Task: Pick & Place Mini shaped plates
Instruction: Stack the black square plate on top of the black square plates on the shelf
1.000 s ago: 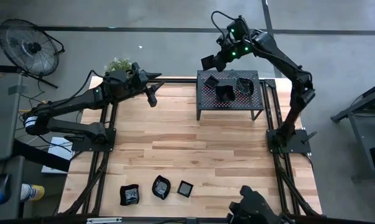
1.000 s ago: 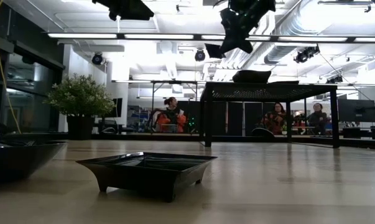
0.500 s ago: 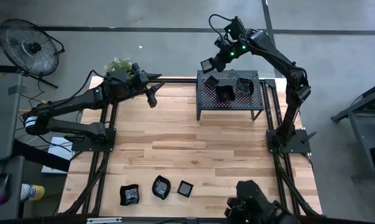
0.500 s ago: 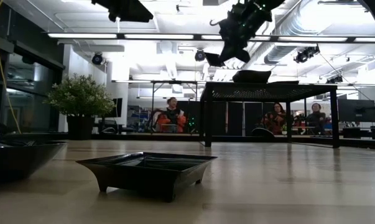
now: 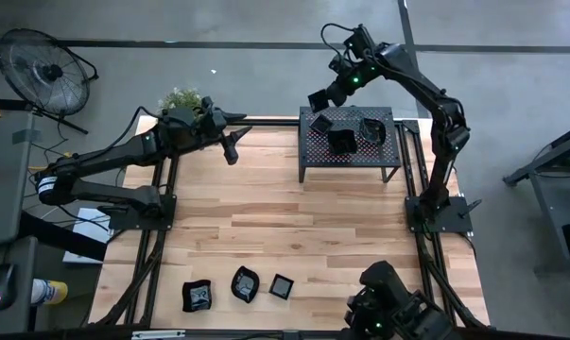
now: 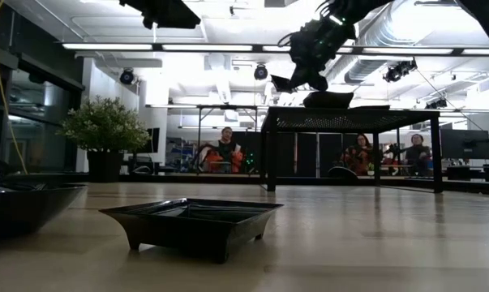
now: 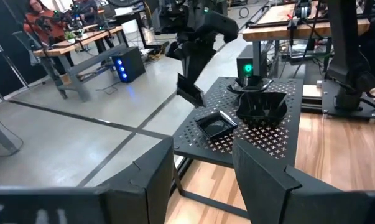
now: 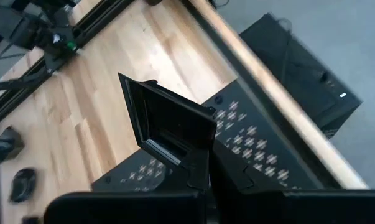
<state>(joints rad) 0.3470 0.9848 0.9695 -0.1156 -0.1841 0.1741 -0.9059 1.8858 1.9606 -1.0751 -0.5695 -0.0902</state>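
**right arm has a mini plate up over the rack, about half the job still ahead**

the right gripper (image 5: 324, 97) is clenched on the rim of one square mini plate (image 8: 165, 127), holding it tilted in the air just off the rack's (image 5: 308, 162) far left corner. the left gripper (image 5: 232, 151) hangs over the far left part of the desk (image 5: 266, 217), jaws released with nothing between them, just waiting.

progress, as far as i can judge: three plates sit along the desk's near edge, a wavy one (image 5: 198, 297), a rounded one (image 5: 244, 284) and a small square one (image 5: 282, 286). the rack holds three more: a small one (image 5: 320, 123) at its far left, a square one (image 5: 341, 142) in the middle, and a deeper rounded one (image 5: 372, 129) to the right. can't tell which way the carried plate is headed.

around it: a potted plant (image 5: 181, 98) off the desk's far left corner, a floor fan (image 5: 41, 70) further out. people sit at benches in the room behind. nothing blocks the open middle of the desk.
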